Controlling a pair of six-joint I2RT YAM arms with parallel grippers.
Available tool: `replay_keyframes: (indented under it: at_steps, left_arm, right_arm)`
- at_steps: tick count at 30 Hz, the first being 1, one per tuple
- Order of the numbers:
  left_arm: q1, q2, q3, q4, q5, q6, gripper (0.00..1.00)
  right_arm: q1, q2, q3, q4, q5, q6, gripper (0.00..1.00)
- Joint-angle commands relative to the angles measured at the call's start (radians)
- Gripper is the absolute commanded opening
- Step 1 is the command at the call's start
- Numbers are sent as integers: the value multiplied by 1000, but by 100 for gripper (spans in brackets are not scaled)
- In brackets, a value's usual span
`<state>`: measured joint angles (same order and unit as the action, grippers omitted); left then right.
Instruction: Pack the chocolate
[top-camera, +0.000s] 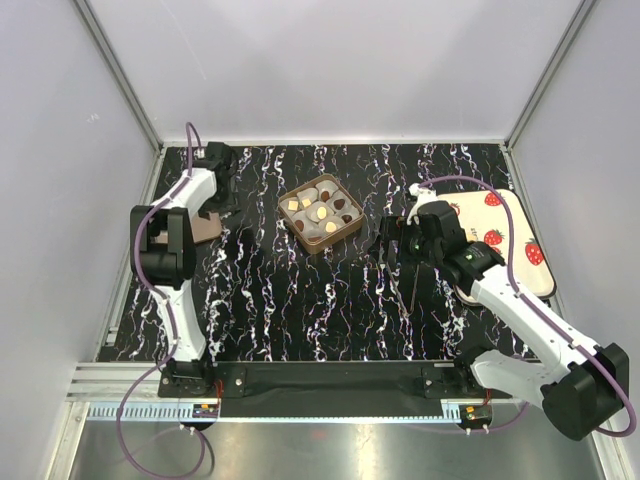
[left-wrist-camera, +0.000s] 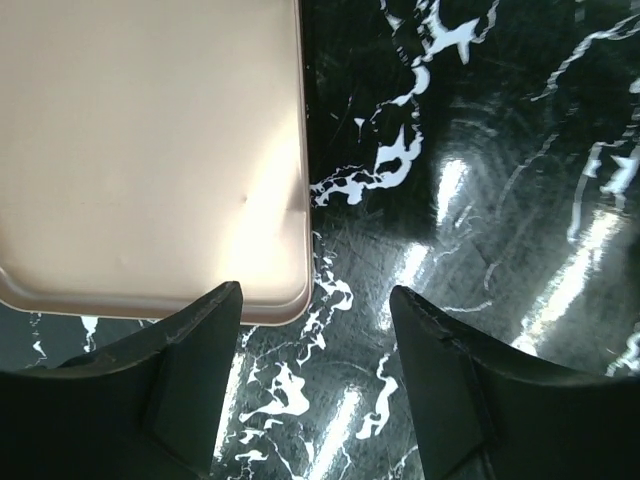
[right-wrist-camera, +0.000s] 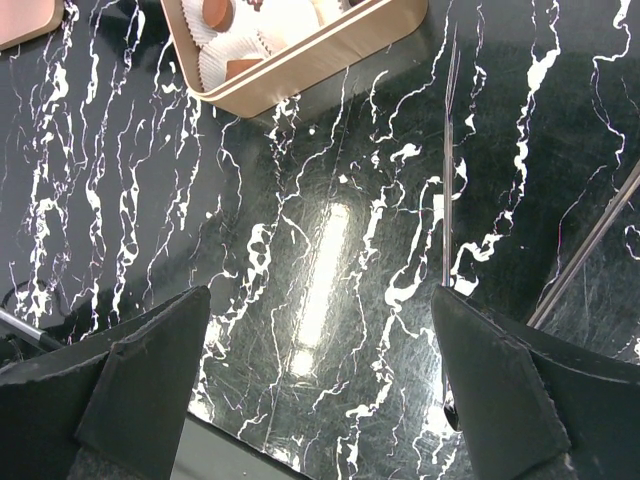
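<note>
Several chocolates (top-camera: 320, 212) sit in white paper cups inside the tan box (top-camera: 300, 238) at the middle of the table (top-camera: 300, 310), mostly dark with a few pale ones; none shows lying loose on the marbled top. From the top view the filling looks done or nearly so, which suggests the step in hand is closing the box. The left gripper (left-wrist-camera: 312, 325) hovers low over the near corner of the flat tan lid (left-wrist-camera: 150, 150) lying at the far left of the table, well apart from the box; its jaws stand apart and clamp nothing. The right gripper (right-wrist-camera: 320, 340) hangs just beside the box with its jaws wide apart and empty, a thin pair of tweezers (right-wrist-camera: 447, 170) lying on the table beneath it. Next, the left jaws would likely need to catch the thin lid by its edge, a tricky pinch on something lying flat, then carry it squarely over the box.
</note>
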<state>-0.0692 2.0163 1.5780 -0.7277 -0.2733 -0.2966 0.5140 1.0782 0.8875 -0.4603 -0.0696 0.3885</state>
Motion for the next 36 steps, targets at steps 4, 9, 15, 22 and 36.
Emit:
replay_keyframes:
  at_steps: [4, 9, 15, 22, 36]
  left_arm:
    - [9, 61, 22, 19, -12, -10, 65]
    - [16, 87, 8, 34, 22, -6, 52]
    - [17, 87, -18, 42, 46, -13, 28]
    - [17, -2, -65, 36, 129, -44, 0]
    - [6, -580, -214, 43, 636, -88, 0]
  right_arm:
    - [-3, 22, 7, 48, 14, -13, 99]
    - [-3, 28, 2, 51, 4, -10, 99]
    - [-3, 25, -7, 58, 5, -10, 98]
    - [-3, 16, -15, 60, 8, -14, 99]
    - [-3, -49, 27, 205, -188, -5, 98]
